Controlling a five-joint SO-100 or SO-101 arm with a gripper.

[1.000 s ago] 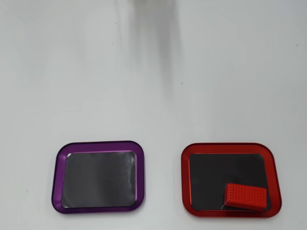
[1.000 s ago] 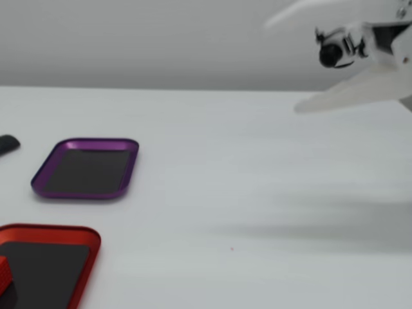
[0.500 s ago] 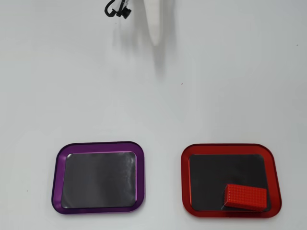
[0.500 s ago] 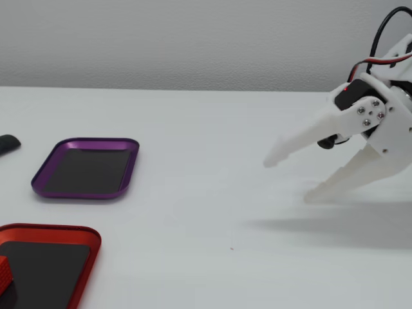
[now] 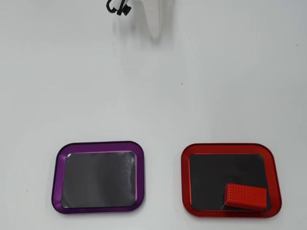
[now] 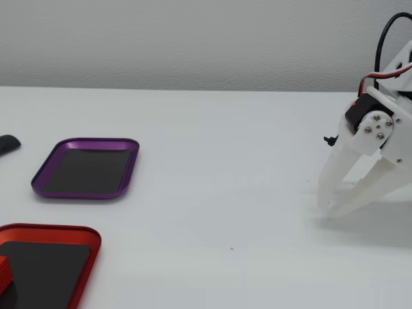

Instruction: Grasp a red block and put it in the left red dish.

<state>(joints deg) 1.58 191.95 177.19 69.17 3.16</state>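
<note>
White and smooth, the desk (image 5: 201, 86) carries two shallow rounded-rectangle trays with dark floors and one brick. Nearest in the fixed view lies the red dish (image 6: 90, 254), its rim shiny and metallic; the single red block (image 5: 245, 196), small with a finely ridged face, rests inside it, in the lower right corner of the floor in the overhead view. Beyond it sits the purple tray (image 6: 40, 177), same shape and empty. Well apart, the white plastic gripper (image 6: 327, 207) points down at the desk, jaws closed and holding nothing
</note>
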